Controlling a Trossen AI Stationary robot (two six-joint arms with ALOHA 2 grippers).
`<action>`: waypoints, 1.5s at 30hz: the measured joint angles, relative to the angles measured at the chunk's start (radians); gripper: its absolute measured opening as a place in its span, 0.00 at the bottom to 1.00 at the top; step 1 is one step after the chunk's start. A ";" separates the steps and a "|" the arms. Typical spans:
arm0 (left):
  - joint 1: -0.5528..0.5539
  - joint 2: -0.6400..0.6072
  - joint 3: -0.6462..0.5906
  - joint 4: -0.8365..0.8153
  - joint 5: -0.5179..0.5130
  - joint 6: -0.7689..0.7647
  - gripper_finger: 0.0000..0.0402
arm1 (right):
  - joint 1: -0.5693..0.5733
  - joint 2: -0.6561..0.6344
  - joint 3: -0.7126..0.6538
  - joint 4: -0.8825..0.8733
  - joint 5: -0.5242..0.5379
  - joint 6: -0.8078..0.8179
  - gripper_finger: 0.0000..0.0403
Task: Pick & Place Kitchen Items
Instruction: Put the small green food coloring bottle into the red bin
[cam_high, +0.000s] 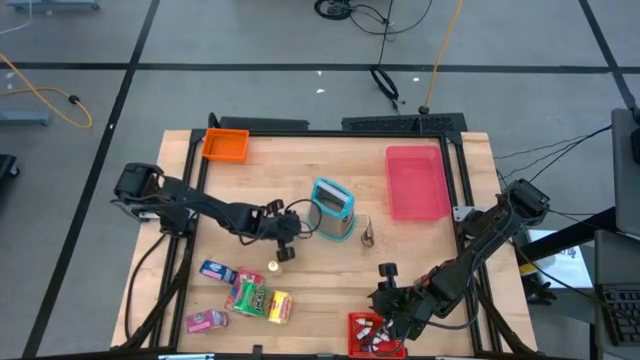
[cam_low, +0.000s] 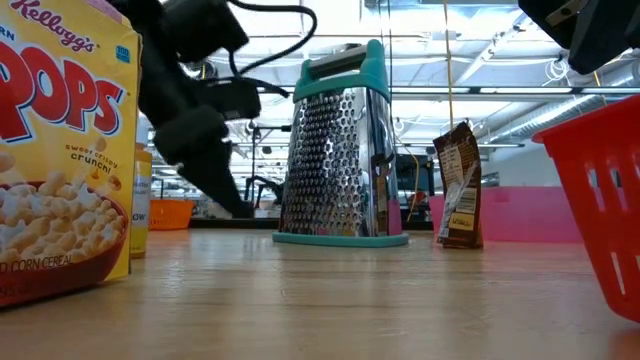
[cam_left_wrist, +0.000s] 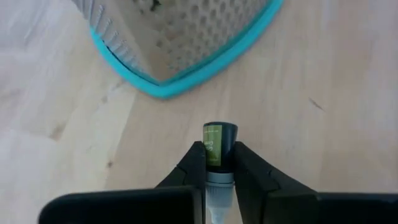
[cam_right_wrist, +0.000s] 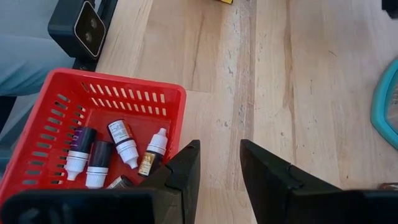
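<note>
Tool (cam_left_wrist: 219, 163) clamped on small bottle (cam_left_wrist: 219, 144)

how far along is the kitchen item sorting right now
Done: several small bottles lie in the red basket. In hand: the left pincer is shut on a small green-labelled bottle beside the grater. Left: snack packets and a brown packet remain on the table. The right pincer hangs open by the basket.

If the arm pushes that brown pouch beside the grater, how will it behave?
The brown pouch stands upright on a narrow base with a crumpled top, so it would probably tip rather than slide. It looks like thin, flexible foil, likely light and prone to crumpling. The grater stands close beside it.
</note>
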 joint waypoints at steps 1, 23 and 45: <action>-0.010 -0.012 0.000 -0.007 -0.001 -0.013 0.10 | 0.000 0.000 0.000 0.000 0.000 0.000 0.26; -0.235 -0.116 0.003 0.232 -0.011 -0.138 0.11 | 0.000 0.000 0.000 0.007 0.000 0.000 0.26; -0.381 -0.108 0.012 0.550 -0.089 -0.162 0.10 | 0.000 0.000 0.000 0.007 0.003 -0.016 0.26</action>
